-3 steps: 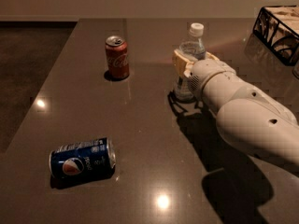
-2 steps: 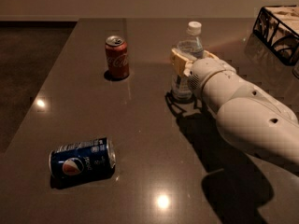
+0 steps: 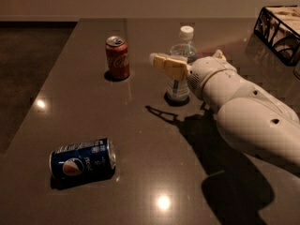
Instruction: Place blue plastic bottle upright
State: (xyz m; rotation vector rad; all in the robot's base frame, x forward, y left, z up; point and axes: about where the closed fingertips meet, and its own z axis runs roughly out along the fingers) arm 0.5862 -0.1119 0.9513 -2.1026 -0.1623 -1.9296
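Note:
The blue plastic bottle point(image 3: 184, 48) is clear with a white cap and stands upright on the dark table point(image 3: 140, 172), right of centre. My gripper point(image 3: 186, 56) is at the bottle, and its white arm reaches in from the lower right. One beige finger point(image 3: 166, 63) crosses in front of the bottle and points left. The other finger point(image 3: 218, 55) shows to the right of the bottle. The fingers are spread apart, and the bottle stands between them on its own base.
A red Coca-Cola can point(image 3: 117, 57) stands upright to the left of the bottle. A dark blue Pepsi can point(image 3: 82, 161) lies on its side at the front left. A black-and-white patterned box point(image 3: 280, 31) sits at the back right. The table's left edge drops to dark floor.
The front finger has swung out to the left, away from the bottle. The bottle has shifted slightly left and stays upright. The cans have not moved.

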